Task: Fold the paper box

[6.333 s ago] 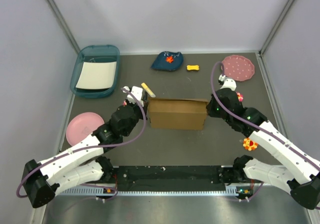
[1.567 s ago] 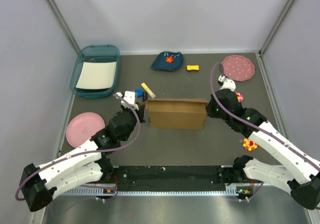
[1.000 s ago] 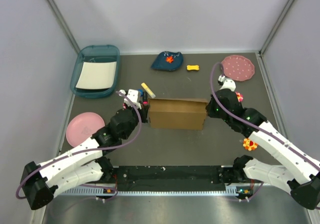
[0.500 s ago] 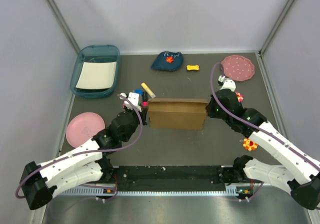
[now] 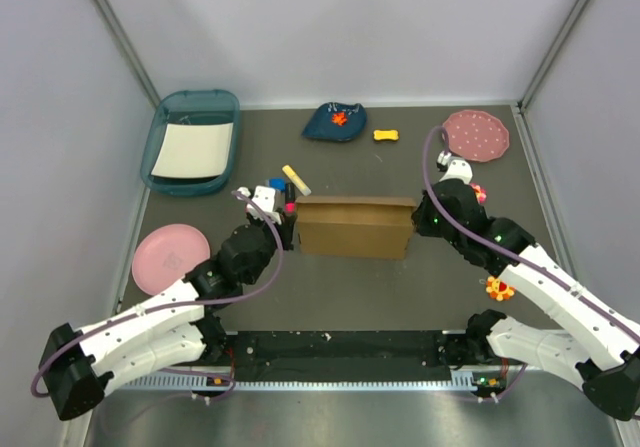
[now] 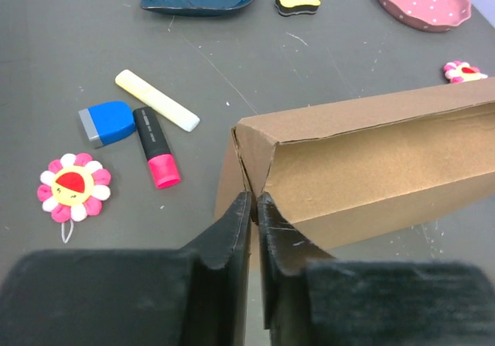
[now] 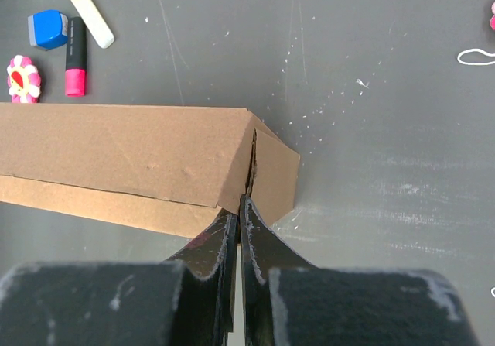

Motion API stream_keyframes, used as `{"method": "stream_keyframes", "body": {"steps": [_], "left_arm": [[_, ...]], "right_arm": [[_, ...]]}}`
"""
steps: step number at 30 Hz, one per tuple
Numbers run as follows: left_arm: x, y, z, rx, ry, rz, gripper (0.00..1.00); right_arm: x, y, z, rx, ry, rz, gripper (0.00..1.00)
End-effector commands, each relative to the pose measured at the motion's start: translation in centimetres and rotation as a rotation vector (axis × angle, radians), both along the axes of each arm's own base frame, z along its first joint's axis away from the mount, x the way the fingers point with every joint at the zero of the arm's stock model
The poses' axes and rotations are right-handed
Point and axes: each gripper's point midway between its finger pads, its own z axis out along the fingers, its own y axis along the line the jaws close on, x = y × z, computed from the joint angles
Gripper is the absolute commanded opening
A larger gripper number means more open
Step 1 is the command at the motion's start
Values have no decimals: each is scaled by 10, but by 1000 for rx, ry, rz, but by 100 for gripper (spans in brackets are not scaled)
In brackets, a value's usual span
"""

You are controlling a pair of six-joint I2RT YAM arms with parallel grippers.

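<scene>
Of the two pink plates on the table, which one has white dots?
The back-right pink plate, in the far corner, is covered with white dots; the near-left pink plate is plain.

The left arm (image 5: 150, 322) and right arm (image 5: 550, 272) had white shells with black joints. A purple cable (image 5: 423, 167) trailed behind each claw. The left gripper (image 6: 253, 196) and right gripper (image 7: 241, 200) bore flat black tapering fingers (image 6: 232, 238).

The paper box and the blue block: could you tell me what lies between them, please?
A black marker with a pink cap lies between the blue block and the paper box, close beside the block; the left wrist view shows it.
</scene>
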Motion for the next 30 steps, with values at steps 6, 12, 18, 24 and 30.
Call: {"method": "stream_keyframes", "body": {"steps": [6,12,18,24,30], "left_arm": [[-4,8,22,20,-28,-3,41],[1,7,51,-3,-83,4,44],[8,-1,65,8,-112,2,43],[15,-1,54,76,-101,15,34],[14,1,45,88,-93,11,25]], "right_arm": [[-14,-2,-15,-37,68,22,0],[-14,-2,-15,-36,68,21,0],[-15,-3,-15,-33,68,19,0],[-14,-2,-14,-32,67,19,0],[-14,-3,-15,-40,68,19,0]]}}
